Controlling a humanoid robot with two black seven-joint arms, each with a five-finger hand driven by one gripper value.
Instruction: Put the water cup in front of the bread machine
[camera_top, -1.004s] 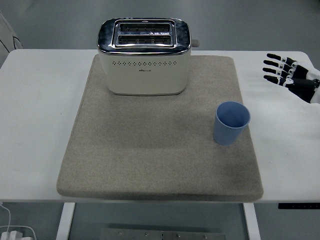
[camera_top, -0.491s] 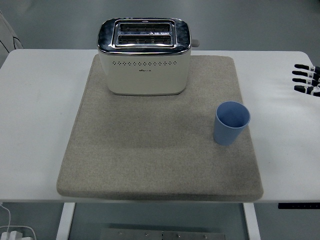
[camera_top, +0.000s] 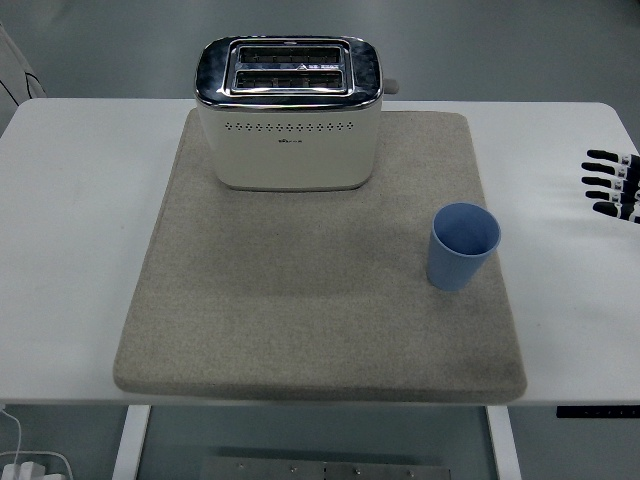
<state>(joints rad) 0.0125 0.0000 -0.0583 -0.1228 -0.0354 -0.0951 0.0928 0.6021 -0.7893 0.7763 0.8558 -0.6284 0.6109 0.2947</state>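
A: Largest first?
B: White table (camera_top: 70, 200), grey mat (camera_top: 300, 300) on it. Bread machine (camera_top: 288, 112) at the mat's 12 o'clock.
A: Water cup?
B: Blue water cup (camera_top: 462, 246), upright, mat's 3 o'clock edge.
A: Hand?
B: Right hand (camera_top: 612, 184) at 3 o'clock, fingers spread, empty, apart from the cup.

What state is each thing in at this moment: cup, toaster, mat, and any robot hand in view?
Water cup: upright, looks empty, near the mat's right edge, not held.
Bread machine: upright at the mat's far side, both slots look empty.
Mat: flat on the white table.
Right hand: at the picture's right edge, fingers spread, holding nothing, clear of the cup.
Left hand: out of view.
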